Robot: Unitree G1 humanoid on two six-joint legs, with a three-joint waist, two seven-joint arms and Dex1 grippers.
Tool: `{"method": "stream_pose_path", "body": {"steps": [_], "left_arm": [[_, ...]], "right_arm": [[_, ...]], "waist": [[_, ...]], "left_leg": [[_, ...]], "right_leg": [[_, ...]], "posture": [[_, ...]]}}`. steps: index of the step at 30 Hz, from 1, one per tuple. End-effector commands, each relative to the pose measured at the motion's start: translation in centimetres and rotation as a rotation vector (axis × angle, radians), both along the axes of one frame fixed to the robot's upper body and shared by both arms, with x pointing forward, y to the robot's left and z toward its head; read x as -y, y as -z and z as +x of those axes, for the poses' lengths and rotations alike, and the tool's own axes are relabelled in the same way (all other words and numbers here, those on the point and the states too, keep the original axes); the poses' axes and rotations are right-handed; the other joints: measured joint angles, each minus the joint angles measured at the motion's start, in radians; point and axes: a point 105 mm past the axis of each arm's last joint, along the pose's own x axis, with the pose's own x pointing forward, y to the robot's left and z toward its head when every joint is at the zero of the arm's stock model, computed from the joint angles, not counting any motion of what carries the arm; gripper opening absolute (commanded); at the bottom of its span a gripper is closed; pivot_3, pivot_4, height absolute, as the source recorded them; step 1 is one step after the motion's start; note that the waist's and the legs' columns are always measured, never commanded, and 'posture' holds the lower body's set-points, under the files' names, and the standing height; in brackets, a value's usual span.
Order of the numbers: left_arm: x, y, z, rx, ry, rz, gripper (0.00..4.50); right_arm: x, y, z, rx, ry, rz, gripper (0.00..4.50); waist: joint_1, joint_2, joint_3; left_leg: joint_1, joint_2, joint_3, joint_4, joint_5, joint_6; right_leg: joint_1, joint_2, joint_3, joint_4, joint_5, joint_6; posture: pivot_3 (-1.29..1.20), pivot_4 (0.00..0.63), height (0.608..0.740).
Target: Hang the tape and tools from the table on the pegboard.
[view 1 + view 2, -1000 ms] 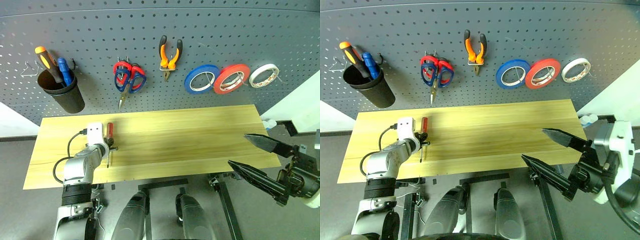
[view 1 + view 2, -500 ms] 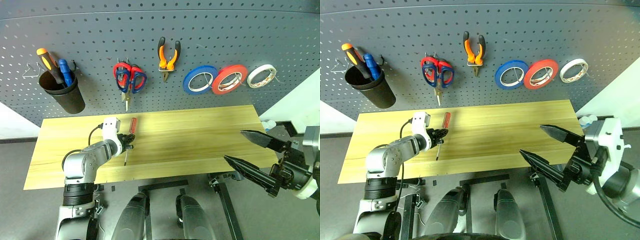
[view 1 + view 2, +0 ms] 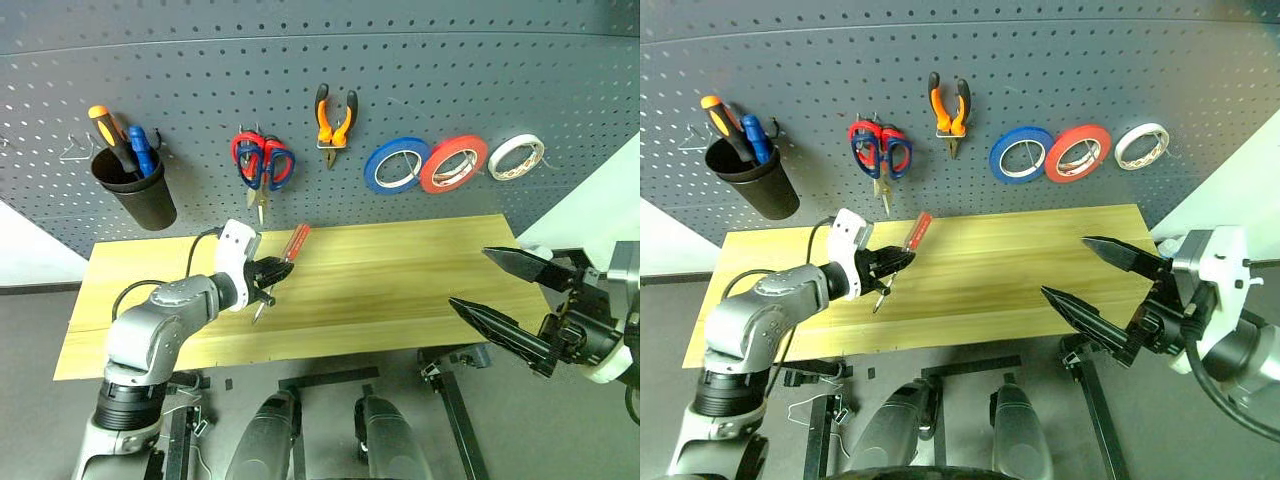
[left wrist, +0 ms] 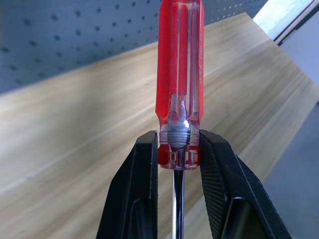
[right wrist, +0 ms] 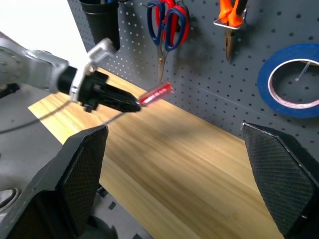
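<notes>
Now the left gripper (image 3: 279, 272) clamps the screwdriver (image 3: 293, 243) at its handle base, above the table (image 3: 400, 270); the right gripper (image 3: 505, 290) gapes wide, empty.

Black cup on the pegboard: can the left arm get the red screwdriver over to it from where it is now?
Probably yes. The left gripper is shut on the red screwdriver, lifted off the table. Nothing stands between it and the black cup, though two screwdrivers already crowd its mouth.
</notes>
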Motion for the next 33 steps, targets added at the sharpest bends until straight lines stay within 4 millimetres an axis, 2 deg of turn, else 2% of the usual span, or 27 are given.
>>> {"method": "stream_pose_path", "body": {"steps": [1, 13, 16, 23, 33], "left_arm": [[-0.9, -2.3, -0.5, 0.144, -0.001, 0.017, 0.81], [-5.7, -2.7, -1.1, 0.33, -0.183, 0.122, 0.81], [-5.9, -3.6, -0.8, 0.39, -0.214, 0.097, 0.81], [-5.9, -7.1, -0.5, 0.554, -0.257, 0.005, 0.81], [-6.6, -8.4, -0.2, 0.648, -0.301, 0.007, 0.81]], "right_arm": [[0.0, -0.2, 0.1, 0.034, -0.002, 0.001, 4.5], [0.5, -0.1, 0.8, 0.076, 0.007, -0.007, 4.5], [0.5, 0.0, 1.0, 0.082, 0.012, -0.008, 4.5], [1.0, 0.2, 1.6, 0.1, 0.02, -0.011, 4.5], [1.3, -0.3, 3.6, 0.166, 0.003, -0.023, 4.5]], "waist": [[0.001, 0.001, -0.004], [0.022, 0.006, -0.035], [0.033, 0.006, -0.038], [0.054, 0.006, -0.062], [0.06, 0.01, -0.094]], "left_leg": [[0.0, 0.0, 0.0, 0.0, 0.0, 0.0], [0.001, 0.0, 0.0, 0.0, 0.0, 0.0], [0.001, 0.0, -0.001, 0.001, 0.0, 0.0], [0.002, 0.0, 0.0, 0.001, 0.0, 0.0], [0.017, 0.0, 0.001, -0.001, 0.0, 0.0]], "right_leg": [[0.0, 0.0, 0.0, 0.0, 0.0, 0.0], [0.001, 0.0, 0.0, 0.0, 0.0, 0.0], [0.002, 0.0, 0.0, 0.0, 0.0, 0.0], [0.003, 0.0, -0.001, 0.0, 0.0, 0.0], [0.017, 0.001, -0.001, -0.001, 0.0, -0.001]], "posture": [[-0.03, 0.182, 0.74], [0.01, 0.15, 0.74], [0.01, 0.141, 0.74], [0.05, 0.112, 0.74], [0.1, 0.063, 0.74]]}}
